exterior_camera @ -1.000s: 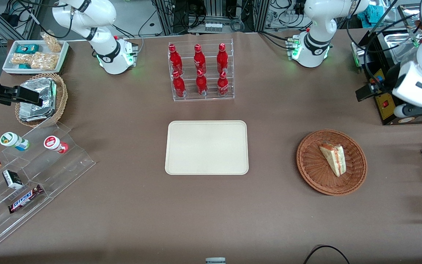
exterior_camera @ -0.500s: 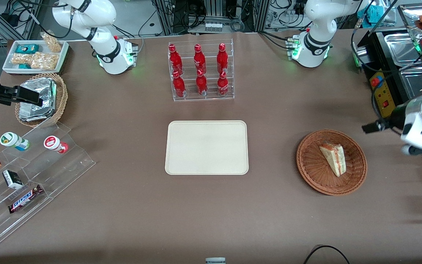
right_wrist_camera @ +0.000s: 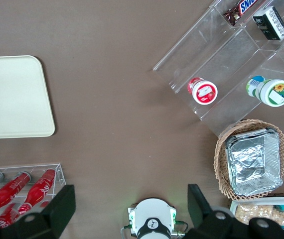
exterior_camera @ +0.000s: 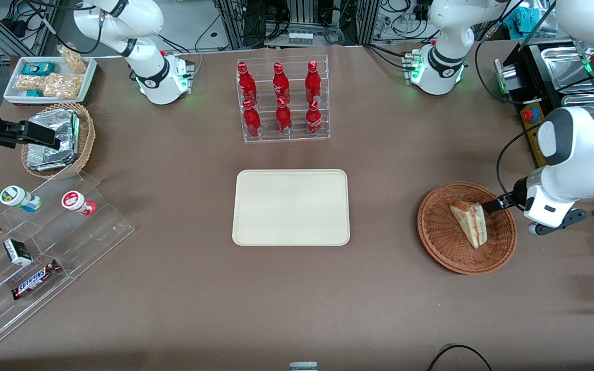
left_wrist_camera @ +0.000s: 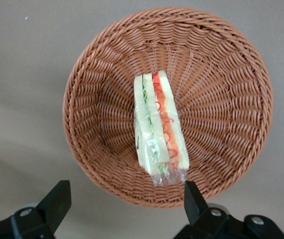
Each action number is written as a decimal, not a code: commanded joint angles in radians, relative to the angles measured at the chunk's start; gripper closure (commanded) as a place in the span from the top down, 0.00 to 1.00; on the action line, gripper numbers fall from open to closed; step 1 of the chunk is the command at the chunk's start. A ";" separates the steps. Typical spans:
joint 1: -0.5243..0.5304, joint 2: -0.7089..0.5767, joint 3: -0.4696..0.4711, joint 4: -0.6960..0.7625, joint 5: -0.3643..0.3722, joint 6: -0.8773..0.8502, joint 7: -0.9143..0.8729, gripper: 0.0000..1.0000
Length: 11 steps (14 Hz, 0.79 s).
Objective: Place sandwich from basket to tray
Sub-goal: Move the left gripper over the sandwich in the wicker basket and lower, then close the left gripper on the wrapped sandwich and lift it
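The left gripper [left_wrist_camera: 124,201] had been swung in from the working arm's end of the table and was hung above the reddish-brown round wicker basket [exterior_camera: 441,247], jaws spread wide, nothing held. The clear-wrapped white-bread sandwich wedge [exterior_camera: 469,222] lay in the basket, at 3 o'clock of the empty cream rectangular tray [exterior_camera: 291,207]. Approach judged nearly finished; descent and grasp not yet done.

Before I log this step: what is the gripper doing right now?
Gripper: open, holding nothing, hovering above the basket at its rim, with the sandwich lying untouched inside.
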 commanded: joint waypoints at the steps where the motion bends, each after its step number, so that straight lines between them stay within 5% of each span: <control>1: -0.004 0.027 -0.013 -0.005 0.000 0.060 -0.082 1.00; 11: -0.044 0.102 -0.012 -0.071 0.012 0.191 -0.107 1.00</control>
